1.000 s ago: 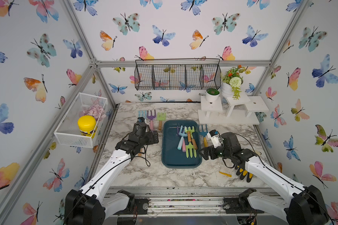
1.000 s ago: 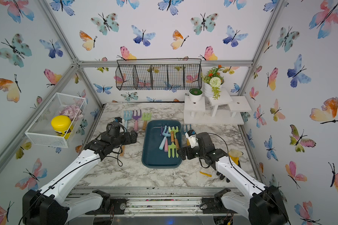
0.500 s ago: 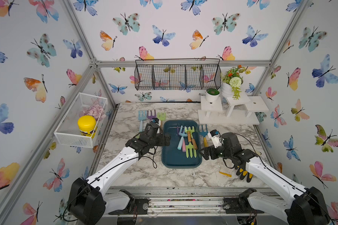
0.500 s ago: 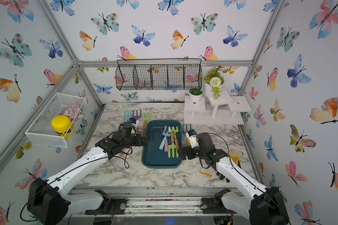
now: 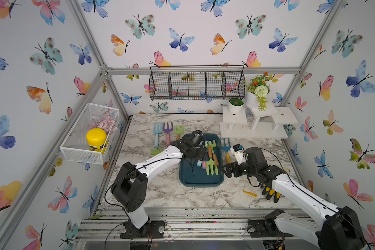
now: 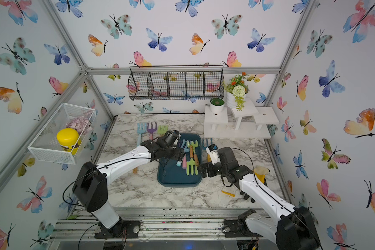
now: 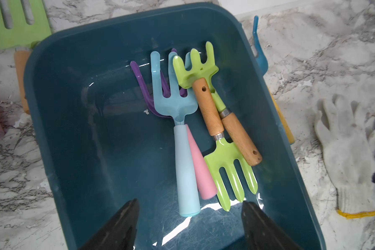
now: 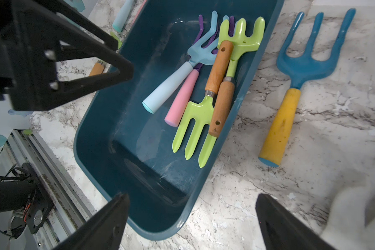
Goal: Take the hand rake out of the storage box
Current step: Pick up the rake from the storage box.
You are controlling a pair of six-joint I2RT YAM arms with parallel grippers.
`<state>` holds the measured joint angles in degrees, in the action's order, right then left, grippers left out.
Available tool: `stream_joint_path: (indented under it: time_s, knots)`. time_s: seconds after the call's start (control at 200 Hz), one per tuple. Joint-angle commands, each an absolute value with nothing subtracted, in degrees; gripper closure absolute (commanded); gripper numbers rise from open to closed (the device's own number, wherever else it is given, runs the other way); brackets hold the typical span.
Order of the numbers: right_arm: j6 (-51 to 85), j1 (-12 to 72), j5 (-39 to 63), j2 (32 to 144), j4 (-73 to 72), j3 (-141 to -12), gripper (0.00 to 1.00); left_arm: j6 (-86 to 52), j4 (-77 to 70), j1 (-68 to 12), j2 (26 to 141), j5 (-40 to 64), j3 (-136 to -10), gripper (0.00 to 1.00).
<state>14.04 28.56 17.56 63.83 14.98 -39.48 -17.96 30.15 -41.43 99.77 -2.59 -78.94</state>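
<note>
The dark teal storage box (image 5: 200,180) (image 6: 178,179) lies mid-table and holds several hand tools. Among them are a light blue hand rake (image 7: 182,151) (image 8: 173,84), a purple one with a pink handle (image 7: 198,171), a green rake with a wooden handle (image 7: 195,69) (image 8: 240,36) and a green fork (image 7: 230,166). My left gripper (image 7: 189,203) (image 5: 201,154) hovers open over the box, just short of the light blue handle's end, holding nothing. Open too, my right gripper (image 8: 193,195) (image 5: 225,171) straddles the box's near right rim (image 8: 160,233).
A blue fork with a yellow handle (image 5: 226,149) (image 8: 290,97) lies right of the box. Four more tools (image 5: 167,133) lie left of it. A glove (image 5: 271,192) (image 7: 351,155) lies front right. At the back are a white stand with pots (image 5: 253,123) and a black wire rack (image 5: 196,86), with a white mesh basket (image 5: 89,134) at the left.
My left arm has swung right, from the table left of the box to above the box, and its jaws have narrowed a little. The right arm has not moved.
</note>
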Motion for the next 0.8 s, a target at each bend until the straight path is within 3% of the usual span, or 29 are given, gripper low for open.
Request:
stream_joint_path:
  time_s: [0.0, 0.601, 0.796]
  knots:
    - [14.6, 28.8, 16.5, 62.8, 15.4, -39.1, 0.02, -16.4, 36.3, -42.1, 104.1, -5.9, -83.5, 0.2]
    - [14.6, 29.4, 16.3, 62.9, 15.0, -38.7, 0.02, -16.3, 39.9, -42.3, 119.4, -10.1, -93.7, 0.3]
    - [14.3, 29.4, 16.7, 63.6, 15.0, -38.9, 0.02, -16.3, 41.1, -42.3, 122.5, -10.9, -97.4, 0.41]
